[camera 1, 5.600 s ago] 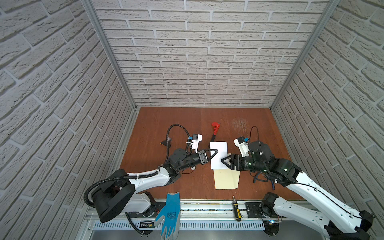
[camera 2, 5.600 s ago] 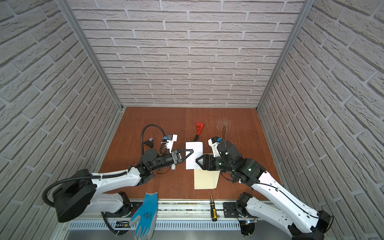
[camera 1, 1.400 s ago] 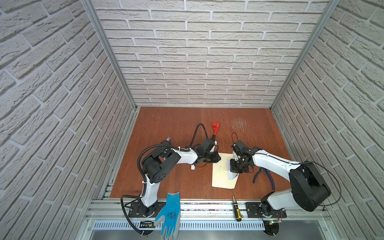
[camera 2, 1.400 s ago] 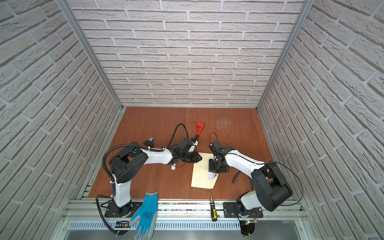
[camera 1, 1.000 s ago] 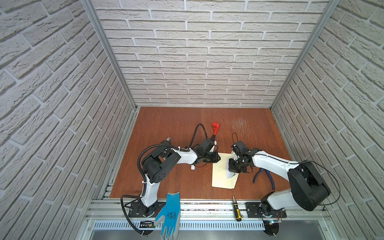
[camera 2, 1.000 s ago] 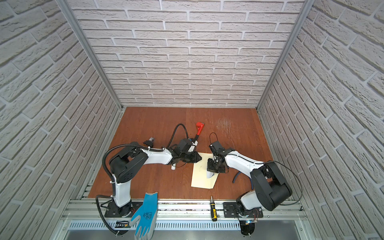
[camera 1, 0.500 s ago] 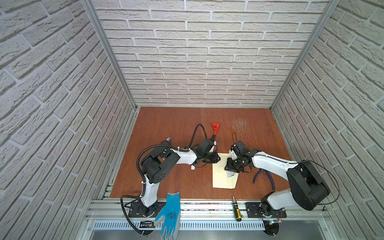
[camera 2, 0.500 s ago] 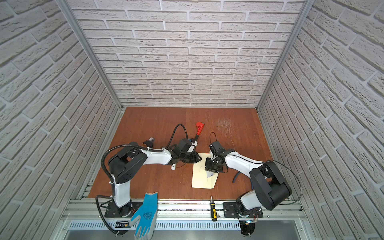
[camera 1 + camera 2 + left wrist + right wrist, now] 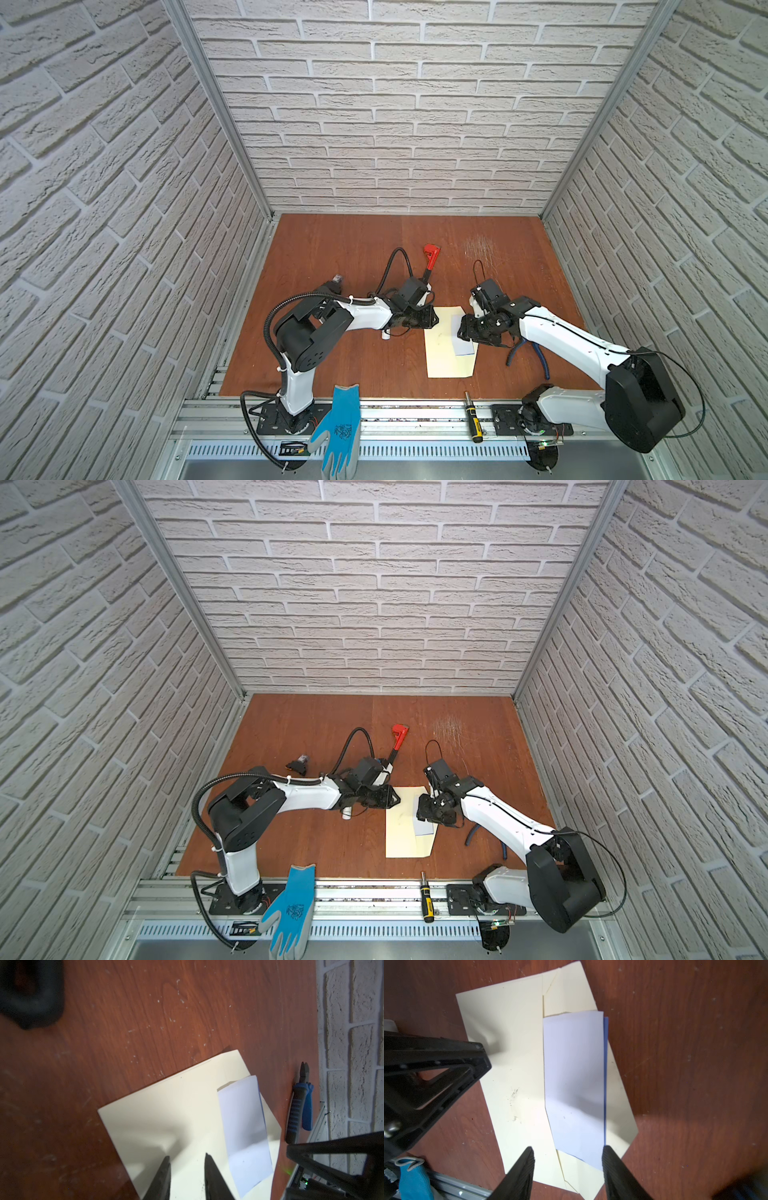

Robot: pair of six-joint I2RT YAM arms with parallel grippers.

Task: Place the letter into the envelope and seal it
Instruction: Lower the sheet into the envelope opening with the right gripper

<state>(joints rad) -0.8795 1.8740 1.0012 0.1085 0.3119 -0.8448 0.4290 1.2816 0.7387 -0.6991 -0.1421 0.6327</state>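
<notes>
One envelope [image 9: 440,357] lies flat on the tabletop [image 9: 353,257], under both end effectors. The left end effector [image 9: 187,1158] has its fingers a little apart, with the tips over the cream face near one edge, and it grips nothing. The right end effector [image 9: 568,1156] is partly open, with the near end of one letter [image 9: 575,1074] lying between its fingers. The letter is white side up with a blue edge showing below. It rests on the flap side of the envelope, one long edge along the pocket's mouth; whether it slips under cannot be told. One pair of blue pliers [image 9: 299,1105] lies just beside the right end effector, and one red wrench [image 9: 431,257] lies beyond the left. One blue glove [image 9: 338,424] and one screwdriver [image 9: 471,419] rest on the front rail [image 9: 415,415], well apart from both.
</notes>
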